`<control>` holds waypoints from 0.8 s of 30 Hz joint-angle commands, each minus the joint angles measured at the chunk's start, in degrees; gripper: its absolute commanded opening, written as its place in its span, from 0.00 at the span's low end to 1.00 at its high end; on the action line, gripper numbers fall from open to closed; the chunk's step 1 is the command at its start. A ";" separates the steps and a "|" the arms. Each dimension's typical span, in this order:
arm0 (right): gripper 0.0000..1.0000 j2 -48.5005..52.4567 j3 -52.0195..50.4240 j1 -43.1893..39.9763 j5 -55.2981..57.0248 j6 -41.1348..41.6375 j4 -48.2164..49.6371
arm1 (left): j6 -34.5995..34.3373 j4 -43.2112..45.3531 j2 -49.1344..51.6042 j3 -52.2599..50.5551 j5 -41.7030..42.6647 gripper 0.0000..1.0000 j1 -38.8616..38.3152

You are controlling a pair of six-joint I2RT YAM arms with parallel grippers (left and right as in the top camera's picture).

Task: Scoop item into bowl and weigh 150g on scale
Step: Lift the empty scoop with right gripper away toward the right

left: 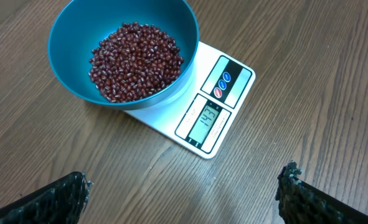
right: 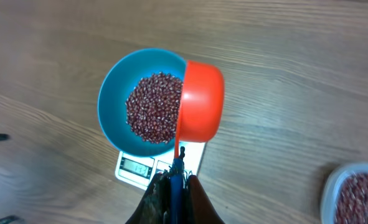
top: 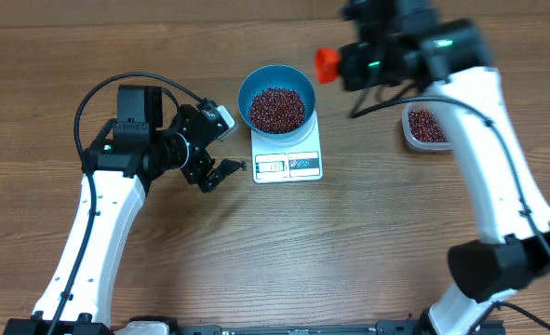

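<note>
**Gripping a tipped orange scoop above the blue bowl**

The right gripper (right: 175,185) is clamped tight on the thin handle (right: 180,152) of an orange scoop (right: 201,102). The scoop is turned on its side over the right rim of the blue bowl (right: 112,87). Only its outer shell shows, so its inside is hidden.

The left gripper (left: 171,208) stands spread as wide as it goes and holds nothing. It hangs over bare table just left of the white scale (left: 230,78), and only its dark fingertips (left: 56,202) enter the left wrist view at the bottom corners.

The bowl sits on the scale and covers most of the platform, with the red-brown beans (left: 136,61) heaped in its bottom. The display (left: 207,118) is lit, but its digits are too small to read with confidence.

Well apart on the right, a clear tub (top: 425,126) holds more beans. The right arm crosses part of it in the overhead view, and the right wrist view cuts it off at the corner.

Everything rests on a wood-grain table (top: 368,242).
</note>
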 commanded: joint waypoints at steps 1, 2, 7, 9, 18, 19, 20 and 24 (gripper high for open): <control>0.04 -1.92 1.62 -5.81 -10.51 -0.28 -1.09 | -0.79 -0.02 -0.26 -0.33 0.94 0.99 0.11; 0.04 -1.92 1.62 -7.91 -12.24 -0.28 -1.81 | -0.79 -0.02 -0.26 -0.33 0.94 1.00 0.11; 0.04 -1.92 1.62 -16.35 -15.32 -0.48 -4.50 | -0.79 -0.04 -0.26 -0.33 0.94 1.00 0.11; 0.04 -1.92 1.62 -19.43 -15.26 -0.52 -5.70 | -0.81 -0.02 -0.26 -0.33 0.94 1.00 0.11; 0.04 -1.90 -0.50 -29.62 -8.17 -1.81 -9.86 | -0.79 -0.02 -0.26 -0.33 0.92 0.99 0.11; 0.04 -1.90 -1.31 -30.40 -7.43 -1.84 -9.90 | -0.79 -0.04 -0.26 -0.33 0.94 0.99 0.11; 0.04 -1.90 -2.14 -30.99 -6.88 -1.84 -9.86 | -0.79 -0.04 -0.26 -0.33 0.92 0.99 0.11; 0.04 -1.88 -6.29 -32.30 -4.42 -1.84 -8.74 | -0.81 -0.02 -0.26 -0.33 0.94 1.00 0.11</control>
